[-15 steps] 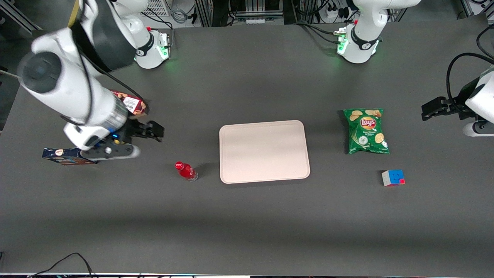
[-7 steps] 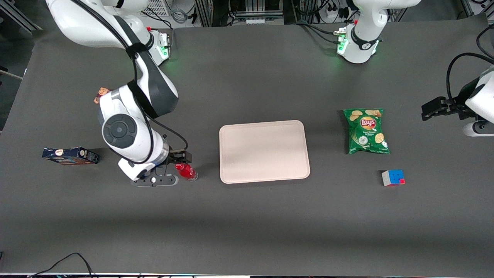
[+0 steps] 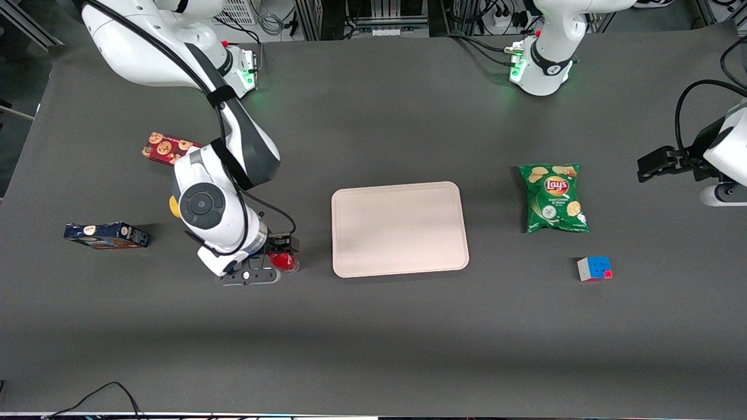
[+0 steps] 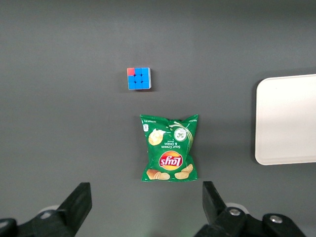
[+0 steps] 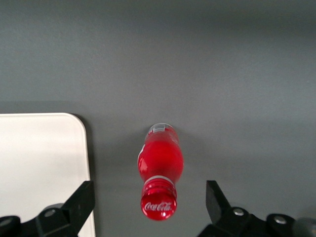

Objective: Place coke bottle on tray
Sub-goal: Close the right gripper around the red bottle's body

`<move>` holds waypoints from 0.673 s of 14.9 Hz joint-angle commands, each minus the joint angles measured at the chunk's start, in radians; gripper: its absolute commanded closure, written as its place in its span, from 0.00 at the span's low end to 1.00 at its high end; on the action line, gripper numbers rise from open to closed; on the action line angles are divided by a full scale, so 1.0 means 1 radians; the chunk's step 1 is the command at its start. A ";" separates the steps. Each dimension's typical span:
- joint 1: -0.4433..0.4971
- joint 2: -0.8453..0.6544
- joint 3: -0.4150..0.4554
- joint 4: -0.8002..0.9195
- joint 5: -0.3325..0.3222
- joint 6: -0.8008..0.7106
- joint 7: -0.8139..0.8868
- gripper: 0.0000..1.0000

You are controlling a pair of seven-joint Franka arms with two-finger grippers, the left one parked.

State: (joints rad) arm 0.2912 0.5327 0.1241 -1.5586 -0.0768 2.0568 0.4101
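Note:
The coke bottle (image 3: 285, 261) is a small red bottle with a red cap, standing upright on the dark table beside the tray (image 3: 399, 228), toward the working arm's end. In the right wrist view the bottle (image 5: 160, 168) stands between my two spread fingers (image 5: 81, 200), its cap close to the camera, with a gap on each side. My gripper (image 3: 282, 256) is directly over the bottle, open and empty. The tray (image 5: 42, 168) is a large pale pinkish-beige rectangle and is bare.
A red cookie box (image 3: 165, 148) and a dark blue box (image 3: 106, 235) lie toward the working arm's end. A green Lay's chip bag (image 3: 555, 198) and a colour cube (image 3: 594, 269) lie toward the parked arm's end, also in the left wrist view (image 4: 169, 147).
My arm has swung from near the cookie box toward the front camera and toward the tray, coming over the bottle. The bottle has not moved.

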 commanded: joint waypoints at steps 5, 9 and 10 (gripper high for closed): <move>-0.011 -0.059 0.009 -0.119 -0.018 0.066 0.006 0.00; -0.014 -0.057 0.009 -0.123 -0.018 0.089 0.001 0.26; -0.014 -0.056 0.009 -0.123 -0.018 0.094 0.001 0.33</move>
State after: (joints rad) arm 0.2893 0.5038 0.1244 -1.6428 -0.0781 2.1135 0.4098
